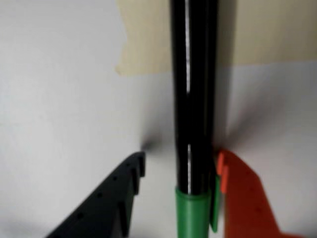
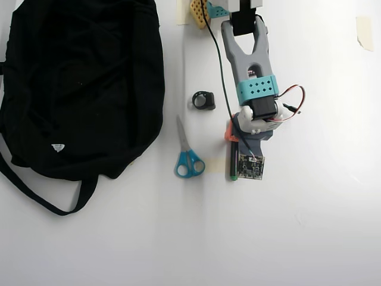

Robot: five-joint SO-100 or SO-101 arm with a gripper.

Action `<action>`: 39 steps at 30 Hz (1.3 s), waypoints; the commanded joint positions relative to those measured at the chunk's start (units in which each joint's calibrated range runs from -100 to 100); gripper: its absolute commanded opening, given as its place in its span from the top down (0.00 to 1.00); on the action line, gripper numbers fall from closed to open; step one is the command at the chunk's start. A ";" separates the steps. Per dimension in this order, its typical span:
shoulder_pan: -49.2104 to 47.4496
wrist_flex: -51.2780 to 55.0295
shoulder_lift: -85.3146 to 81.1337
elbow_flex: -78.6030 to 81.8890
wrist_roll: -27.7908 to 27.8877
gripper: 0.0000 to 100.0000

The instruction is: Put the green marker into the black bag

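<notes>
The green marker (image 1: pixel 190 99) lies on the white table, its black barrel running up the wrist view and its green cap (image 1: pixel 192 213) at the bottom edge. My gripper (image 1: pixel 181 157) is open and straddles it. The orange finger (image 1: pixel 242 198) sits right against the marker's right side, while the black finger (image 1: pixel 114 198) stands apart on the left. In the overhead view the gripper (image 2: pixel 233 143) hangs over the marker (image 2: pixel 233 162), whose green end pokes out below the wrist. The black bag (image 2: pixel 77 77) lies far left, its mouth not discernible.
Blue-handled scissors (image 2: pixel 187 158) lie between the marker and the bag. A small black ring-shaped object (image 2: pixel 204 100) sits above them. Beige tape (image 1: pixel 143 39) is stuck on the table beyond the marker. A bag strap (image 2: pixel 41 196) loops out toward the lower left.
</notes>
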 commanded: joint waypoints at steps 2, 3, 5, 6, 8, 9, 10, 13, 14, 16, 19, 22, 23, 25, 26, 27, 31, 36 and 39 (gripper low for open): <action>-0.43 0.54 -0.31 -1.27 -0.18 0.81; -0.43 0.54 -0.31 -1.27 -0.18 0.81; -0.35 0.54 -0.31 -1.27 -0.18 0.81; -0.35 0.54 -0.31 -1.27 -0.18 0.82; -0.28 0.54 -0.31 -1.27 -0.18 0.85; -0.20 0.54 -0.31 -1.27 -0.18 0.87; -0.20 0.54 -0.31 -1.27 -0.18 0.88; -0.05 0.54 -0.31 -1.36 -0.18 0.89; -0.05 0.54 -0.31 -1.36 -0.18 0.89; -0.05 0.54 -0.31 -1.63 -0.18 0.89; 0.10 0.54 -0.39 -1.81 -0.13 0.89; 0.17 0.54 -0.39 -1.90 -0.13 0.95; 0.25 0.54 -0.39 -1.90 -0.13 0.97; 0.25 0.54 -0.48 -1.90 -0.13 0.98; 0.25 0.54 -0.48 -1.90 -0.18 0.98; 0.25 0.54 -0.48 -1.90 -0.18 0.98; 0.25 0.37 -0.64 -1.99 -0.18 0.98; 0.25 0.20 -0.97 -1.99 -0.18 0.98; 0.25 -0.06 -1.22 -1.99 -0.18 0.98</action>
